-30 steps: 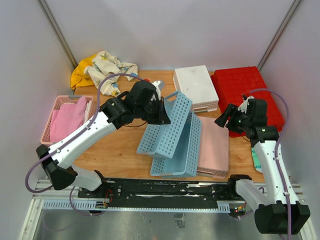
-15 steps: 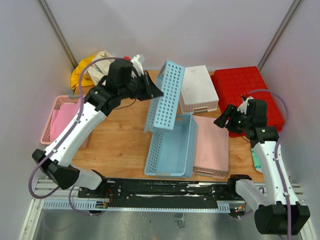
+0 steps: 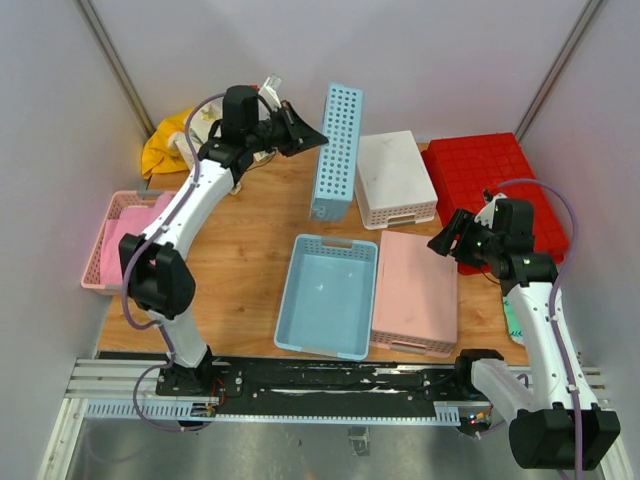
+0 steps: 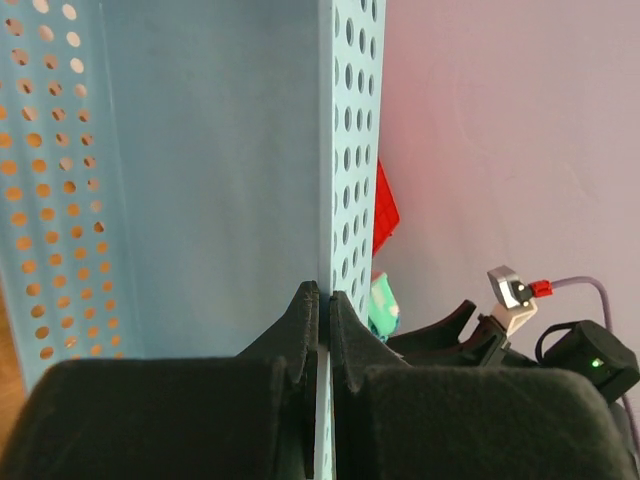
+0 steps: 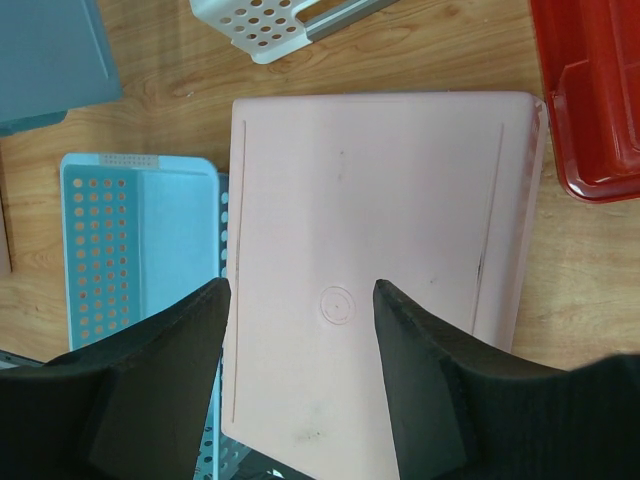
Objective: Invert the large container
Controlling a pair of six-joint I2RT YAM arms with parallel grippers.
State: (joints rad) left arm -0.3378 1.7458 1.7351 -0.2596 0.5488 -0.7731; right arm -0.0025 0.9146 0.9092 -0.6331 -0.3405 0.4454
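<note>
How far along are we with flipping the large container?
Looks done: the red container lies grid-ribbed side up. In hand: the left pincer is shut on a lifted blue basket. The right pincer hangs open over the pink basket. Left: probably only setting the blue basket down.
</note>
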